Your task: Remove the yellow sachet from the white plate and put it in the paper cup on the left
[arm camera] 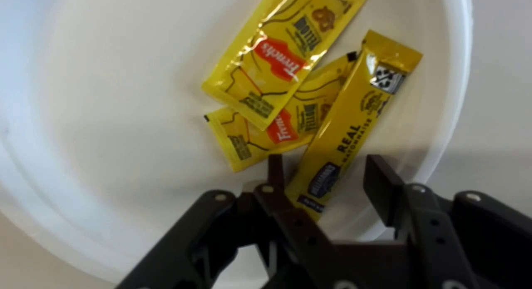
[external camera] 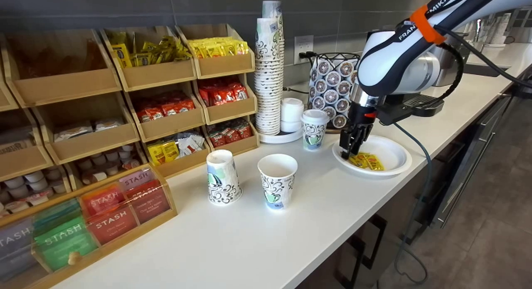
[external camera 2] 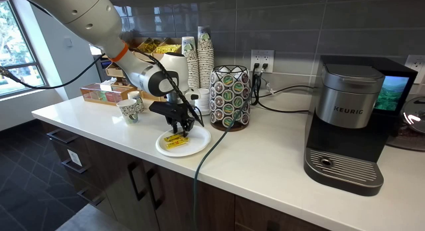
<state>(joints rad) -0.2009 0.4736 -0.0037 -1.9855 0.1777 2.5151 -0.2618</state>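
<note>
White plate [external camera: 397, 154] sits on the surface [external camera: 232, 243], near the front edge. Three yellow sachets [external camera 2: 177, 143] lie in it. Wrist view: two French's mustard, the upper packet [arm camera: 283, 58] across the lower packet [arm camera: 286, 129]; the third, a slim mayonnaise sachet [arm camera: 350, 130], runs along the plate's right side, its edge meeting the lower packet. Jaws moderately wide, pointing down into the plate, straddling one end of the mayonnaise sachet; not closed on it. Contact: cannot tell. In both exterior views a paper cup [external camera: 277, 187] stands mouth up, apart from the plate, with an upside-down cup [external camera: 224, 181] near it. In an exterior view, a lidded cup [external camera: 313, 133], closer to the plate.
</note>
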